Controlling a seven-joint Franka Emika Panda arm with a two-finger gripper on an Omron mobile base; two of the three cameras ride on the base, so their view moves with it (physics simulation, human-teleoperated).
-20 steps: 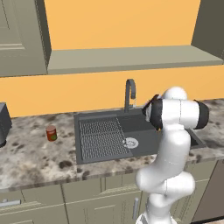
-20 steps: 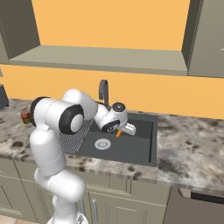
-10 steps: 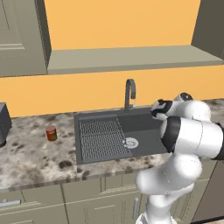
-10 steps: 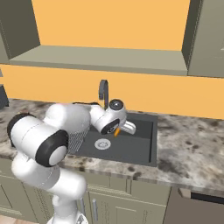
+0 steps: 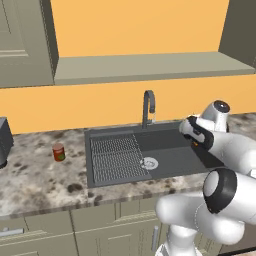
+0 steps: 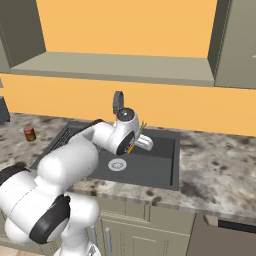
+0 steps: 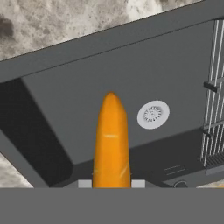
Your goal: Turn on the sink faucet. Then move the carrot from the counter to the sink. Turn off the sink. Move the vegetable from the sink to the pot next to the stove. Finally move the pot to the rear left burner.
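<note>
Hand view: end effector (image 7: 112, 183) clamped on the carrot (image 7: 111, 140), one light finger pad showing on each side of its thick end at the bottom of the picture.
Carrot: orange, tapered, held by the thick end; tip points out over the dark floor of the sink (image 7: 65, 100), clear of the floor.
Carrot, right base view: a short orange piece (image 6: 130, 148) shows under the white hand, with a bit of green top (image 6: 142, 127) sticking out behind; held above the right part of the basin.
End effector, left base view: hand (image 5: 196, 134) hangs over the right end of the sink; the fingers themselves are too small to make out.
Drain: round, silver (image 7: 153, 114), on the basin floor, just right of the carrot tip in the hand view; it lies near the basin's middle (image 6: 117, 164) in the right base view.
Drainer: ribbed grid section (image 5: 117, 157), filling the left half of the basin.
Sink faucet: dark-grey gooseneck (image 5: 148, 107), upright behind the basin's rear edge, spout arched forward; whether water runs cannot be told.
Worktop: speckled granite-look surface (image 5: 40, 180), around the sink on all sides.
Red can: small, green label (image 5: 59, 152), standing upright on the worktop left of the sink, well apart from the hand.
Cabinets: olive-grey doors (image 5: 115, 232) below the worktop.
</note>
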